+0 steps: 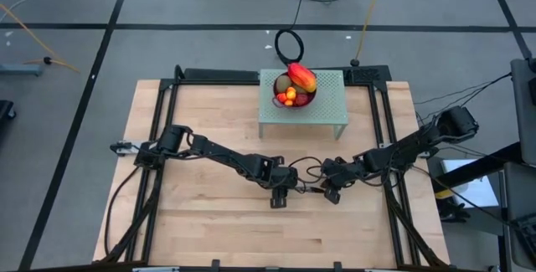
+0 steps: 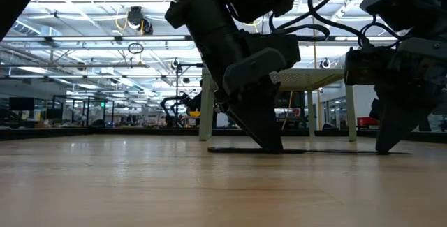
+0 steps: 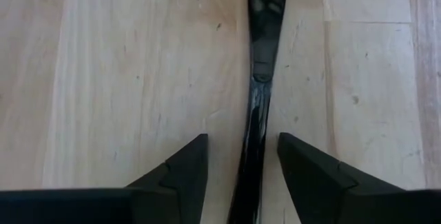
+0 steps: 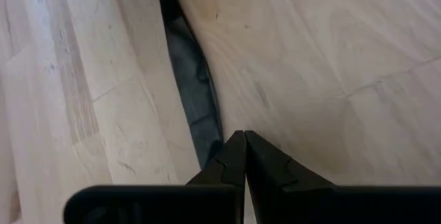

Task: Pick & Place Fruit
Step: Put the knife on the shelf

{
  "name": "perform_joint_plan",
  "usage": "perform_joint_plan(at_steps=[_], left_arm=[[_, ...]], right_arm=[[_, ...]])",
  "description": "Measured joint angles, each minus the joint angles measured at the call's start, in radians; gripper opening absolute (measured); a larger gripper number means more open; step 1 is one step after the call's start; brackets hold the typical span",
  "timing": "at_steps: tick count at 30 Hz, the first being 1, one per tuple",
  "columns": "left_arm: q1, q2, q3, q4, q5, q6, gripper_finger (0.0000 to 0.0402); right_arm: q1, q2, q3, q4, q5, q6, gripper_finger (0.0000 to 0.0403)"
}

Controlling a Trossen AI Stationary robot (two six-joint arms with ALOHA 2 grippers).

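both arms are down at mid-table, well away from the fruit [image 1: 295,89], which sits piled in the bowl [image 1: 303,101] on the small raised stand [image 1: 330,109] at the far edge. the left gripper [image 3: 241,162] straddles the knife [image 3: 258,93], fingers spread on either side, its long axis running straight between them. the right gripper [image 4: 244,156] is pressed shut, its tips at the blade's other end. neither arm looks clearly nearer the fruit.
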Motion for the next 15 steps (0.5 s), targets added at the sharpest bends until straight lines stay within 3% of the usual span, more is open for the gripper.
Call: perform_joint_plan(at_steps=[7, 15], left_arm=[[0.000, 0.026, 0.001, 0.017, 0.026, 0.013, 0.0135], [0.001, 0.055, 0.002, 0.021, 0.033, 0.014, 0.0127]], right_arm=[[0.000, 0.000, 0.000, -0.001, -0.001, 0.008, 0.0000], [0.000, 0.000, 0.000, 0.001, -0.002, 0.015, 0.0000]])
